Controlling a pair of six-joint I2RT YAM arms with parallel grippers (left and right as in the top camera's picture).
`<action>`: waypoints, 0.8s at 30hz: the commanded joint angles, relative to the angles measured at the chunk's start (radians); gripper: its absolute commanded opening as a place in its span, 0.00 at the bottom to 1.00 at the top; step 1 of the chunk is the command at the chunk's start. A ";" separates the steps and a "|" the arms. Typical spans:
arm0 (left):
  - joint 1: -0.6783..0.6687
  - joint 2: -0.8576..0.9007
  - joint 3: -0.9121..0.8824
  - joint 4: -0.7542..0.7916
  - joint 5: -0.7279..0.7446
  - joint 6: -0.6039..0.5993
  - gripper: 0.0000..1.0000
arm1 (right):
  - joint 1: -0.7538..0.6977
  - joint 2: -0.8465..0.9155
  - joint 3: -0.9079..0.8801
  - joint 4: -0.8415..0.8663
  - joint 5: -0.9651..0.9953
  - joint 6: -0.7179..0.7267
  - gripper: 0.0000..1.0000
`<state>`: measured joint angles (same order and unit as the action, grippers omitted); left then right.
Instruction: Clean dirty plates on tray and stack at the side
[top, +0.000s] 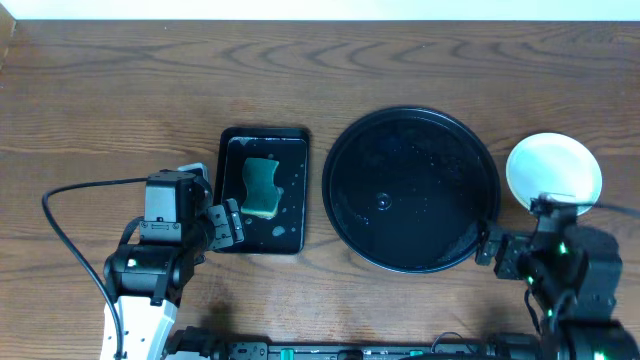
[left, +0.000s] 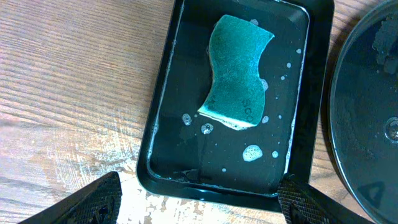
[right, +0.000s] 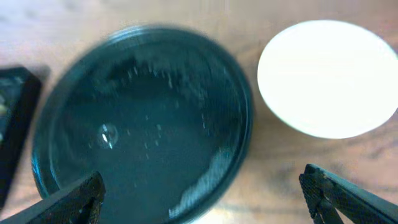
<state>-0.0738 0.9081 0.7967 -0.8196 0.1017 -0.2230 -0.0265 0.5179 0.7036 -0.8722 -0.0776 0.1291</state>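
Note:
The round black tray (top: 410, 165) lies right of centre, wet with droplets, and carries no plates. A pale round plate (top: 553, 172) rests on the bare wood at the tray's right; how many are stacked there I cannot tell. In the blurred right wrist view the plate (right: 326, 78) sits right of the tray (right: 143, 112). My right gripper (top: 517, 228) stands open and empty, hanging over the tray's near right rim and the wood beside it. My left gripper (top: 228, 224) is open and empty at the near edge of the rectangular tray.
A small rectangular black tray (top: 236, 150) left of the round one holds water, foam flecks and a green sponge (left: 239, 71). Its near rim (left: 211, 190) lies well below my left fingers. A black cable (top: 60, 230) loops across the table at the left.

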 joint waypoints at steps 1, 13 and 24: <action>-0.002 0.001 -0.006 -0.002 -0.006 0.016 0.81 | 0.015 -0.120 -0.066 0.073 0.005 0.012 0.99; -0.002 0.001 -0.006 -0.002 -0.006 0.016 0.81 | 0.015 -0.488 -0.444 0.600 -0.036 0.012 0.99; -0.002 0.001 -0.006 -0.002 -0.006 0.016 0.82 | 0.045 -0.513 -0.700 0.997 0.029 0.012 0.99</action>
<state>-0.0738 0.9081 0.7940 -0.8215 0.1013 -0.2195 -0.0048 0.0116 0.0475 0.0978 -0.0887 0.1329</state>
